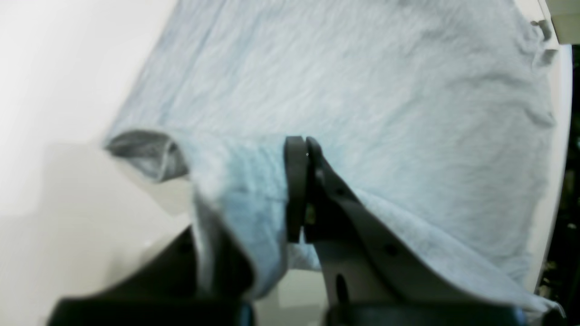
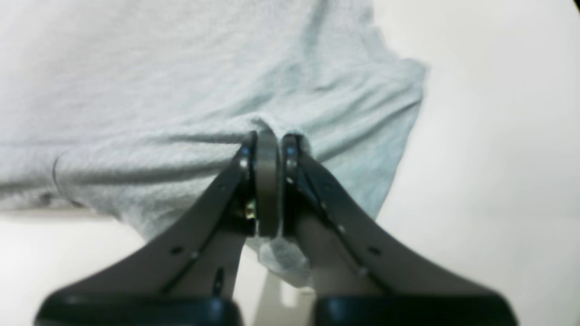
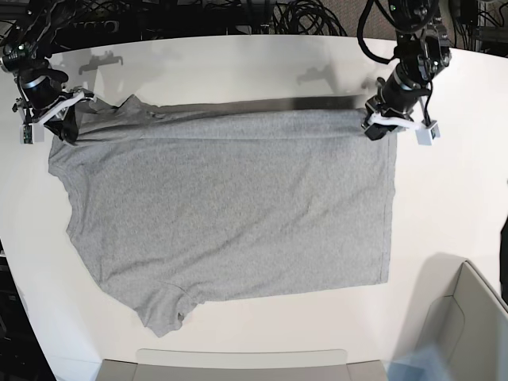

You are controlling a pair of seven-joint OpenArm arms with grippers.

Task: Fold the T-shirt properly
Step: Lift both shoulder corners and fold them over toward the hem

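Observation:
The heather-grey T-shirt lies spread on the white table, plain side up, hem to the right and neck to the left. Its far edge is raised high and casts a shadow. My left gripper is shut on the far hem corner; in the left wrist view the gripper pinches the cloth, which drapes over one finger. My right gripper is shut on the far shoulder by the sleeve; in the right wrist view the gripper holds bunched cloth.
A grey bin stands at the near right corner. A grey tray edge runs along the front. Black cables lie behind the table's far edge. The near sleeve points toward the front.

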